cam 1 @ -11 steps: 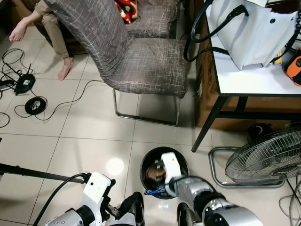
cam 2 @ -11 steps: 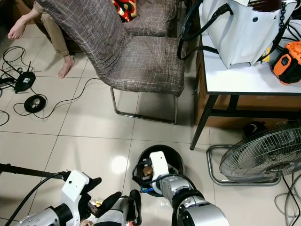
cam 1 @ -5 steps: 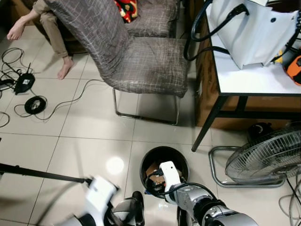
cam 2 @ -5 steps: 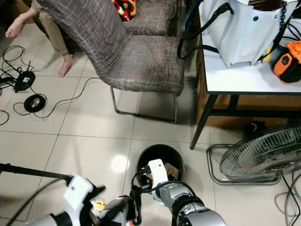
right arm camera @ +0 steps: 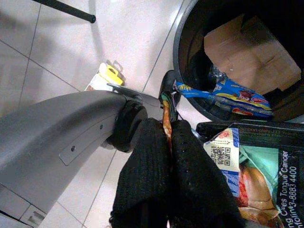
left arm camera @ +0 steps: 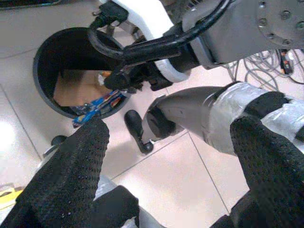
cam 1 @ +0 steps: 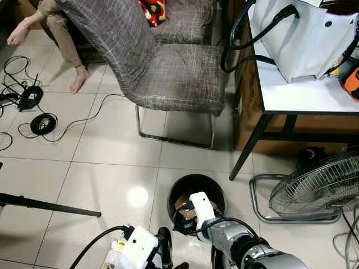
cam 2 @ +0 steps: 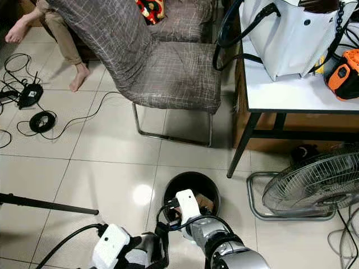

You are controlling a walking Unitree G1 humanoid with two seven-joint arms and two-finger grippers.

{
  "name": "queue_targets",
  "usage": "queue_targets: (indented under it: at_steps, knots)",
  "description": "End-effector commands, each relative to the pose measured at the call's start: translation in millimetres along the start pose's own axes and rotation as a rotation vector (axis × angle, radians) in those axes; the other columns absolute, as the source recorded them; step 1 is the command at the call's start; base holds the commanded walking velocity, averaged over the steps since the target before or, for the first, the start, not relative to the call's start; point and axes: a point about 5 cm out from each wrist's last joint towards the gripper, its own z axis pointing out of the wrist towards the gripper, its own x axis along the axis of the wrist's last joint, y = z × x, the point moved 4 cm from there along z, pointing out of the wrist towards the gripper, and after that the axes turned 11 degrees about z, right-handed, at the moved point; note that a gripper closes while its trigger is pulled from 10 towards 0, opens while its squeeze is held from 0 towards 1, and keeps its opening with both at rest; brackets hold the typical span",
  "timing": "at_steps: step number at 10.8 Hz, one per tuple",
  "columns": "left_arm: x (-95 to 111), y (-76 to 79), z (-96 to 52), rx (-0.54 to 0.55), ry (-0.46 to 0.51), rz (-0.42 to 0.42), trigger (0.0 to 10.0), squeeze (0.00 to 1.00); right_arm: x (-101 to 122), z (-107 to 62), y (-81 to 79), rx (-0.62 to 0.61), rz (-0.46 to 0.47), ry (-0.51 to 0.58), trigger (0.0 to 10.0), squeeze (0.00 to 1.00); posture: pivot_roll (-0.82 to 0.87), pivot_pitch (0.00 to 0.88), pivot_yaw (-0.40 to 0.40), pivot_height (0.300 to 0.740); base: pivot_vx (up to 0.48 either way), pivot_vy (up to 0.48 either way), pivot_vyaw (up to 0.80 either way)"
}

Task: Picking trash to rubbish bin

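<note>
The right gripper [right arm camera: 166,156] has its two black fingers pressed together on a thin orange-edged strip of trash, apparently part of the black carton [right arm camera: 247,175] with a health warning picture that lies just beside the fingers. From the head view the right arm reaches over the near rim of the black bin [cam 1: 215,192], which stands on the tiled floor directly ahead of the robot, just right of its centre line. That is the relation that counts: the bin mouth lies just beyond the fingertips, on the far side of them, so the held piece seems to need only a short carry forward before release. Inside the bin sit a piece of brown cardboard [right arm camera: 249,52] and a blue snack wrapper [right arm camera: 223,92], the wrapper draped across the near rim with one end hanging outside. The left gripper [left arm camera: 166,156] is low and near, to the left of the bin, with its fingers spread wide and nothing between them. A small yellow item [right arm camera: 109,76] lies on the floor beside the left arm.
</note>
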Motion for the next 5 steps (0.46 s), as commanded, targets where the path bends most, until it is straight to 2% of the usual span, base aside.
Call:
queue_targets:
  at_steps: [1, 2, 3, 4, 5]
  knots:
    - [-4.9, 2.9, -3.8, 0.004, -0.033, 0.001, 10.0, 0.0, -11.0, 2.5, -8.1, 0.016, -0.005, -0.026, 10.0, 0.0, 0.13, 0.285, 0.083, 0.74, 0.0, 0.0, 0.0]
    - [2.6, 6.7, -11.3, 0.001, -0.024, 0.008, 10.0, 0.0, -9.1, 1.9, -5.3, 0.008, -0.003, -0.02, 10.0, 0.9, 0.13, 0.285, 0.083, 0.74, 0.0, 0.0, 0.0]
    - [3.4, 6.1, -15.2, 0.002, -0.024, 0.013, 10.0, 0.0, -8.0, 1.6, -4.2, 0.006, -0.002, -0.017, 10.0, 1.0, 0.13, 0.286, 0.082, 0.74, 0.0, 0.0, 0.0]
    - [-0.2, 3.3, -18.8, 0.003, -0.03, 0.016, 10.0, 0.0, -6.9, 1.4, -3.4, 0.002, -0.005, -0.013, 10.0, 1.0, 0.13, 0.286, 0.082, 0.74, 0.0, 0.0, 0.0]
    - [-8.8, -10.0, -22.9, 0.007, -0.046, 0.02, 10.0, 0.0, -5.8, 1.4, -3.1, -0.002, -0.006, -0.009, 10.0, 1.0, 0.13, 0.286, 0.082, 0.74, 0.0, 0.0, 0.0]
